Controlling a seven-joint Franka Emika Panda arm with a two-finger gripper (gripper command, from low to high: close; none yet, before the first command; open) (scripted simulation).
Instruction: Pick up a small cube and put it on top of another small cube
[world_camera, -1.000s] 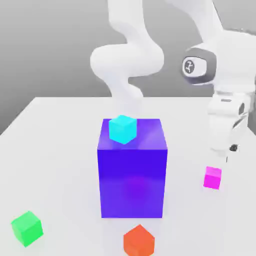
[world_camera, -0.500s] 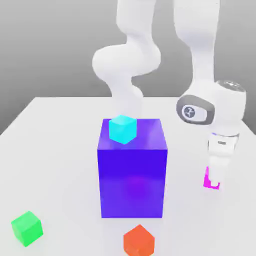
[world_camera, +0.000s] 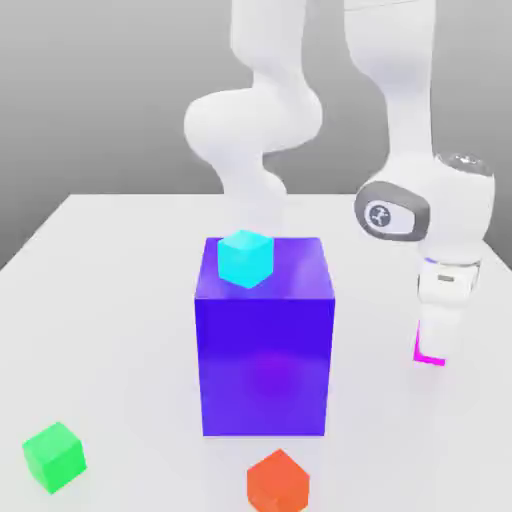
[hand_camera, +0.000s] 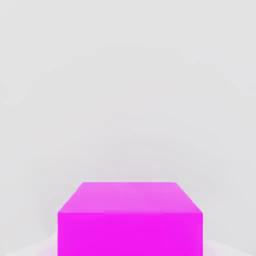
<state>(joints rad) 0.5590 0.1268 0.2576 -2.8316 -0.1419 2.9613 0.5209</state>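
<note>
With the gripper pinched shut on the small cube, which is just above the table, the cyan cube lies toward ten o'clock, higher up atop the blue-purple block.

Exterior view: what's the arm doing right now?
The white arm has lowered its gripper onto the small magenta cube, at the exterior view's right, and the fingers are shut on it. The cube has been lifted slightly. A cyan cube sits on top of the big blue-purple block; a green cube and an orange-red cube lie untouched in front.
</note>
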